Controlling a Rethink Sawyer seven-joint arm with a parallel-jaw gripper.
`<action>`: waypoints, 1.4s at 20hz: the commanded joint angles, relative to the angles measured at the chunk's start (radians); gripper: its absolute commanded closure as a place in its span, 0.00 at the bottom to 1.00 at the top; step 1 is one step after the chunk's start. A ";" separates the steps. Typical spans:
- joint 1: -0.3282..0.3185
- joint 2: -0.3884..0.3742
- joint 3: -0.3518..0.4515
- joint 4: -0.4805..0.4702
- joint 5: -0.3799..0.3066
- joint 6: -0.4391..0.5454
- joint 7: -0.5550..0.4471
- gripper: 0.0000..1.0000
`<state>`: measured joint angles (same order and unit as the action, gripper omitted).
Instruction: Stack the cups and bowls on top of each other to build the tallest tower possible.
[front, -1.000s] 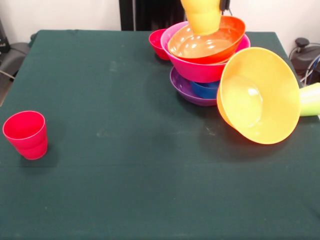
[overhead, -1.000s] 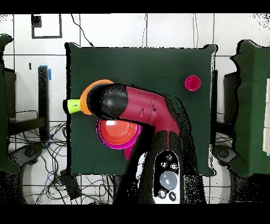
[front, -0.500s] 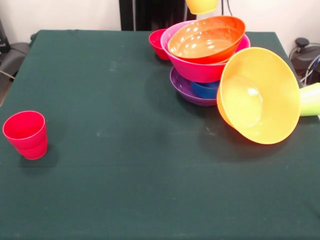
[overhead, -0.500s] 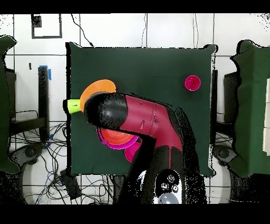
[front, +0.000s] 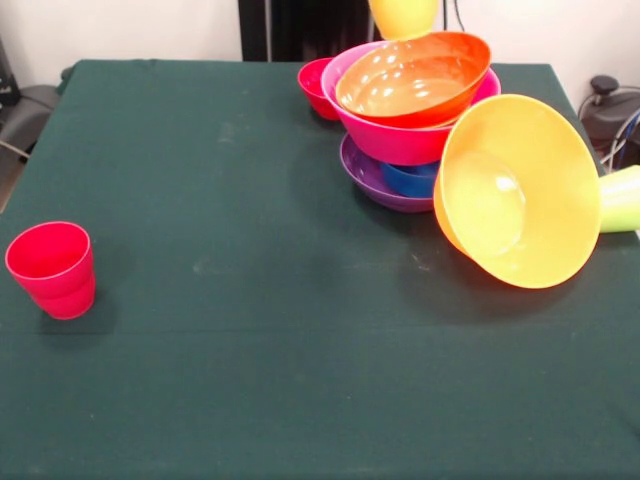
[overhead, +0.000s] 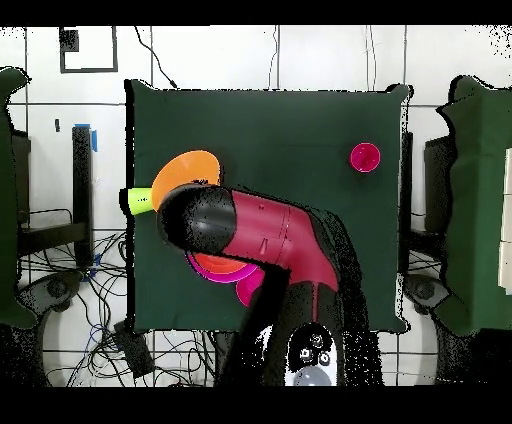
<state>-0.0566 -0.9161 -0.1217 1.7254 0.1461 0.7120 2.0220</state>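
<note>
The tower stands at the far right in the front view: purple bowl lowest, blue bowl, pink bowl, red-orange bowl on top. A yellow cup hangs at the top edge just above the red-orange bowl, clear of it. The gripper that holds it is cut off above. The light orange bowl lies on its side against the tower. A lime green cup lies behind it. The small red bowl sits behind the tower. The red cup stands upright near left. The lime green bowl is hidden.
In the overhead view the red and black arm covers most of the tower. The light orange bowl, the lime green cup and the red cup show beside it on the green table.
The yellow cup has risen from in front of the red-orange bowl to the top edge. The arm's head has shifted toward the robot's base in the overhead view.
</note>
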 joint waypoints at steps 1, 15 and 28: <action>0.027 0.064 0.063 0.136 0.012 -0.136 0.158 1.00; 0.038 0.055 0.076 0.222 0.021 -0.241 0.155 1.00; 0.083 0.036 0.056 0.261 0.028 -0.268 0.187 1.00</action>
<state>-0.0080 -0.9124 -0.1189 1.9042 0.1477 0.5198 2.0220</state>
